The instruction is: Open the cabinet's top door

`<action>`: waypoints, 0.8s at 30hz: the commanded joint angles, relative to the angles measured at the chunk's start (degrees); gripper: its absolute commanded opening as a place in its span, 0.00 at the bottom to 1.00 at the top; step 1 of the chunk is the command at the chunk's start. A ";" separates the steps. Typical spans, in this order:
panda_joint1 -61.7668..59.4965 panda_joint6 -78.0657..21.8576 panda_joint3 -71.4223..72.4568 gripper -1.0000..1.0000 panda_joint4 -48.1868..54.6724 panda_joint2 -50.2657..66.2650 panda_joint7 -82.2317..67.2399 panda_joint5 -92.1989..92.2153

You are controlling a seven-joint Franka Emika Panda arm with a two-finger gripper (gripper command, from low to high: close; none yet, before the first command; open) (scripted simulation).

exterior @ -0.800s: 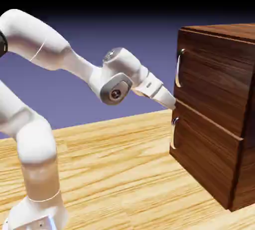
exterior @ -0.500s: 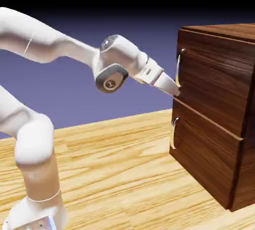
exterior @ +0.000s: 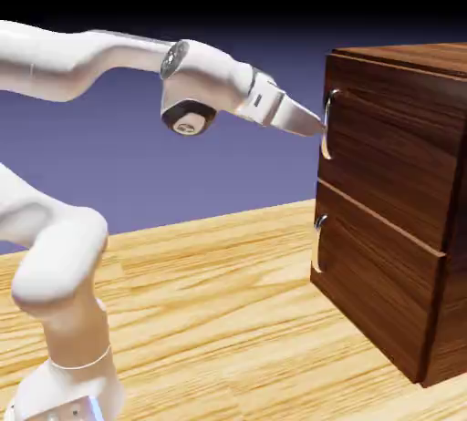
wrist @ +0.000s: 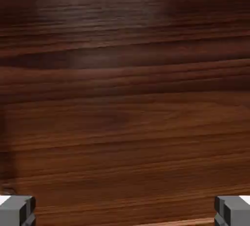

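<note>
The cabinet [exterior: 392, 228] is a dark reddish-brown wood-grain box at the right of the exterior view. Its top door [exterior: 397, 141] lies flush and closed, with a curved silver handle [exterior: 326, 148] at its left edge. My gripper [exterior: 317, 124] points right at that handle's mid height, its tip right at the handle; contact cannot be told. In the hand view, dark wood of the top door [wrist: 125, 98] fills the picture and the handle does not show. My gripper [wrist: 125, 213] is open there, with one grey fingertip [wrist: 17, 210] at each bottom corner and only wood between them.
Below the top door sits the lower panel [exterior: 378, 282] with its own silver handle [exterior: 317, 246], also closed. The light wooden table [exterior: 219, 319] stretches left of the cabinet. My white arm [exterior: 91, 64] spans the upper left.
My hand has risen from the seam between the two panels to the top handle's height. The forearm has levelled out. The jaws stay wide.
</note>
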 commanded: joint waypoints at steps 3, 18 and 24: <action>-2.94 -0.49 3.29 1.00 1.30 -1.50 -4.64 7.48; -17.62 -2.95 19.74 1.00 7.81 -8.97 -27.84 44.86; -23.49 -3.94 26.32 1.00 10.41 -11.96 -37.12 59.82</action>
